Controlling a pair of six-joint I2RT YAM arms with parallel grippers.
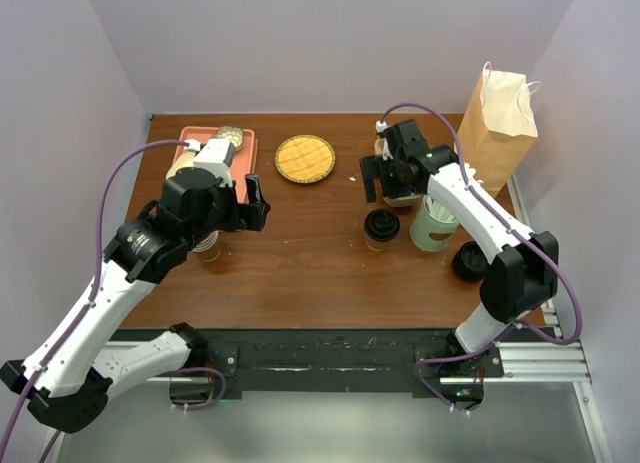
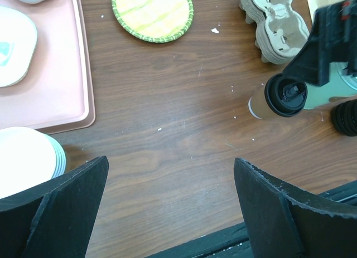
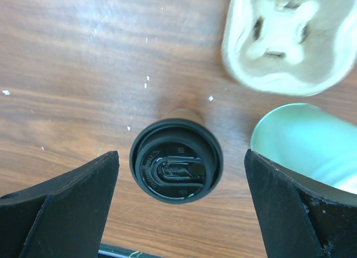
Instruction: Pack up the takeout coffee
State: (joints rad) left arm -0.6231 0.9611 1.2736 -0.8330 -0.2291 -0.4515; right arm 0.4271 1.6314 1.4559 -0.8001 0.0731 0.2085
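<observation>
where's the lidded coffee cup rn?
Coffee cup stands right of table centre in the top view, just left of the pale-green cup, under the open right gripper.

The top external view looks down from high above the near edge of the table (image 1: 300, 263), facing the back wall, and takes in the whole top, with the takeout coffee (image 1: 381, 227) right of centre. The right wrist view looks almost straight down from close above the takeout coffee (image 3: 176, 159). The left wrist view looks across from well left of the takeout coffee (image 2: 284, 96), which is small near its right edge. All three views share it.
</observation>
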